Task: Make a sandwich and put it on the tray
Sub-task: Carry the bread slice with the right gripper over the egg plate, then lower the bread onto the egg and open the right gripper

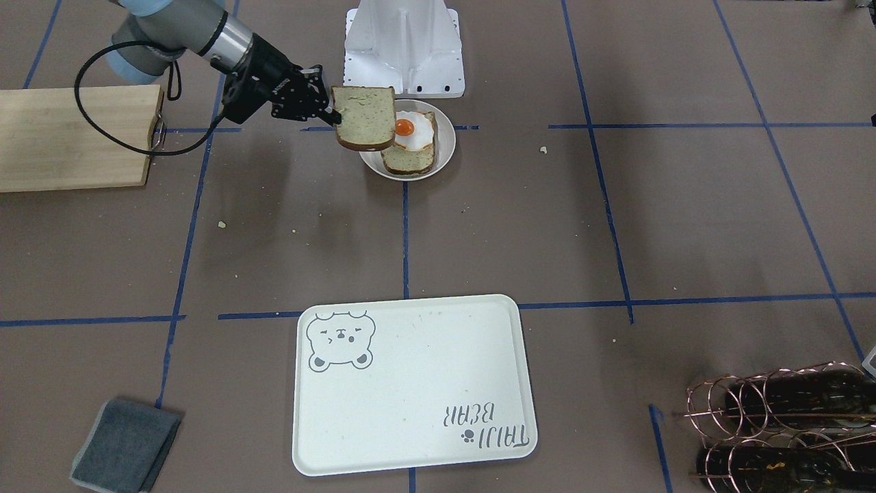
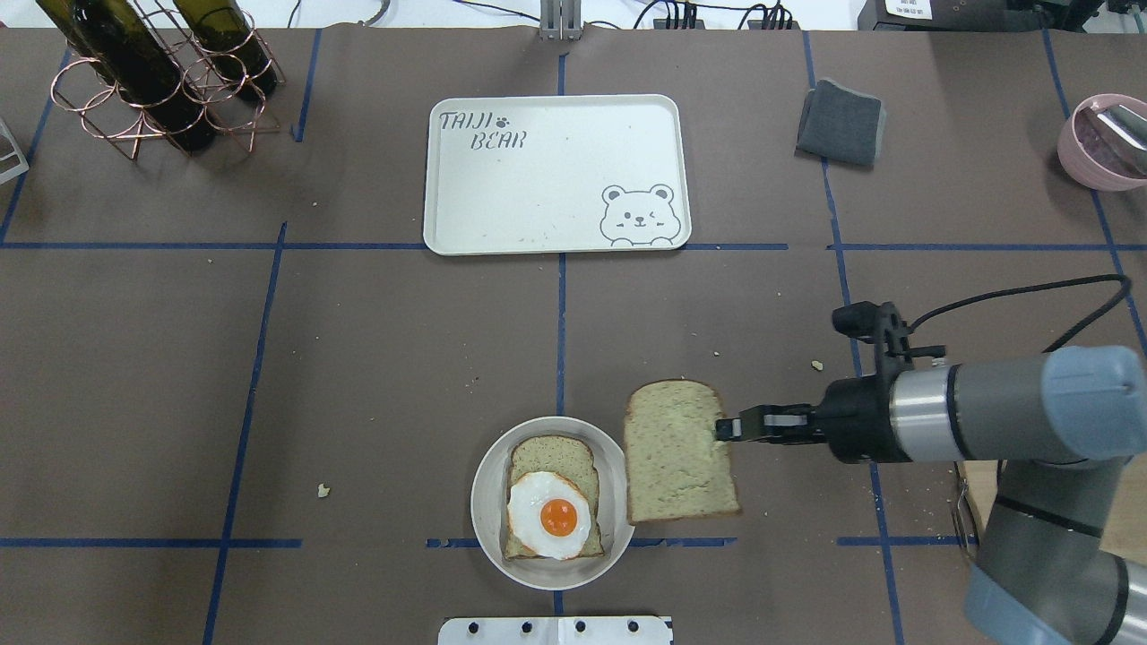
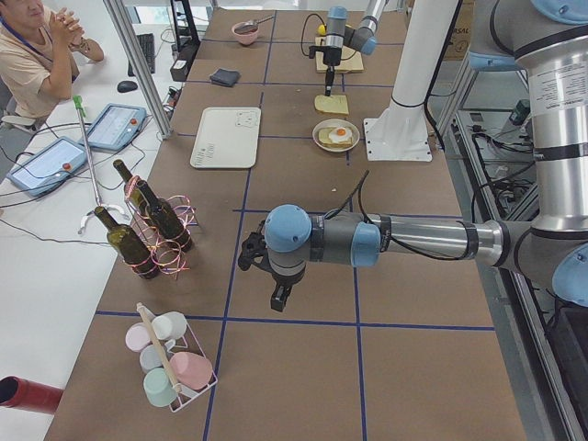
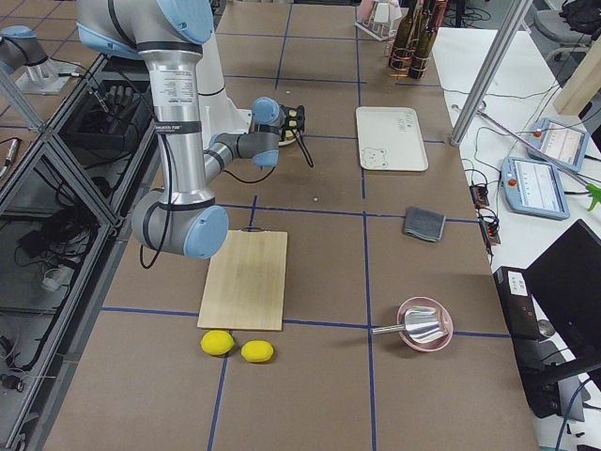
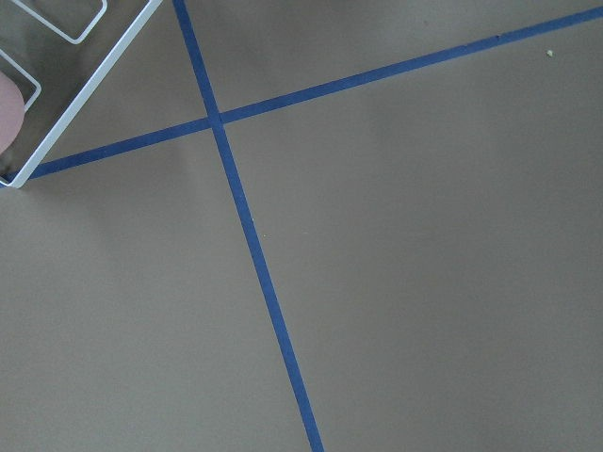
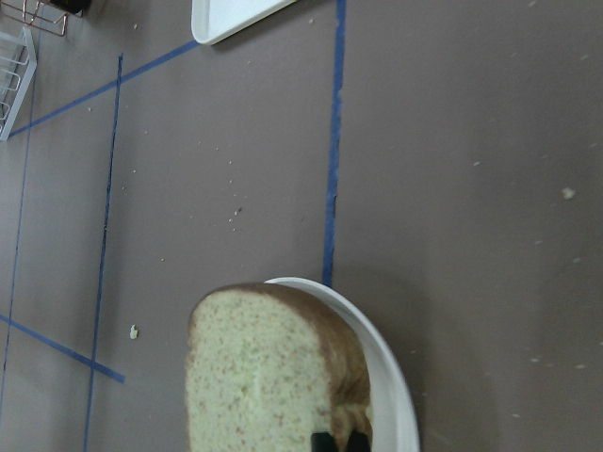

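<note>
R gripper (image 2: pixel 730 427) clamped on top bread slice (image 2: pixel 676 452), over right rim of bowl (image 2: pixel 484 537) at mid robot-side edge. The egg-topped slice (image 2: pixel 548 515) lies just left & lower, w/ tray (image 2: pixel 556 170) by far edge. L gripper (image 3: pixel 278 296): can't tell if apart or together.

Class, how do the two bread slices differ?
The held slice hangs midair, edge-gripped by the right pincer; the bowl slice lies in the bowl. The held slice is bare; the bowl slice carries the fried egg. Both are pale, speckled, brown-crusted.
</note>
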